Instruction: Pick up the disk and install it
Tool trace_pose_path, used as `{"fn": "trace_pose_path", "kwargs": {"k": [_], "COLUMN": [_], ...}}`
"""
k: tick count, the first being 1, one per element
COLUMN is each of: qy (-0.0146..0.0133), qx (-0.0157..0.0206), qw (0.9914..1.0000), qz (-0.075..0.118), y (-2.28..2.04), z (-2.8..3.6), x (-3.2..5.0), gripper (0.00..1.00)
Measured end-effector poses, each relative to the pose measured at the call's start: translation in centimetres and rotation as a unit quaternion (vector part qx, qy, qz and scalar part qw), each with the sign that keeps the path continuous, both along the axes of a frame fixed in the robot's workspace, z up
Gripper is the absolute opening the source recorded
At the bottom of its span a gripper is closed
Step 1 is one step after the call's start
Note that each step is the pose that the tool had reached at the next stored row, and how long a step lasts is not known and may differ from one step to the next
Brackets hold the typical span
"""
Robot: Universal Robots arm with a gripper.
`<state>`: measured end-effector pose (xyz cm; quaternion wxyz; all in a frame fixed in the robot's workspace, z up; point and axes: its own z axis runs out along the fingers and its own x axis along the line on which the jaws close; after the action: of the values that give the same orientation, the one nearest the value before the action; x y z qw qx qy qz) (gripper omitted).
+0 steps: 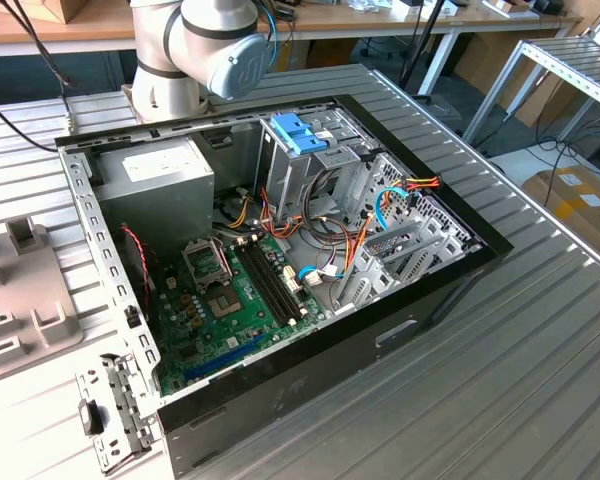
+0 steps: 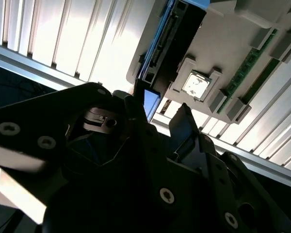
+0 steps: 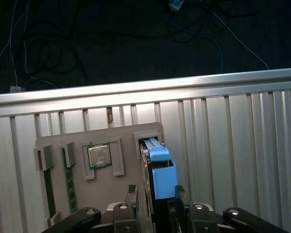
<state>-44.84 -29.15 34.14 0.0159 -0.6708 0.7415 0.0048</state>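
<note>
The tool (image 3: 155, 195) has its matte black fingers (image 2: 186, 128) parted, one on each side of the disk (image 3: 163, 175). A strip of light shows between one finger and the disk, so the tool grips nothing. The disk is a flat dark slab edged in glossy bright-blue plastic, standing on edge in a slot of a smooth grey moulded holder (image 3: 111, 194). Beside the tool, the holder also carries a square metal-capped chip (image 3: 99, 156) and thin green memory sticks (image 3: 69, 187). Beneath lies the ribbed aluminium table (image 3: 233, 145).
</note>
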Motion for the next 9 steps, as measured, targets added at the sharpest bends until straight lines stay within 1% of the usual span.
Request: {"fn": "trace_pose_path", "kwargs": {"k": [1, 3, 9], "qy": [0.0, 0.0001, 0.0], "qx": [0.0001, 0.0003, 0.0009], "qw": [1.0, 1.0, 1.0], "qz": [0.0, 0.0, 0.0], "y": [0.0, 0.0, 0.0], "z": [0.0, 0.0, 0.0], "x": [0.0, 0.0, 0.0], "gripper": [0.44, 0.56, 0.56]}}
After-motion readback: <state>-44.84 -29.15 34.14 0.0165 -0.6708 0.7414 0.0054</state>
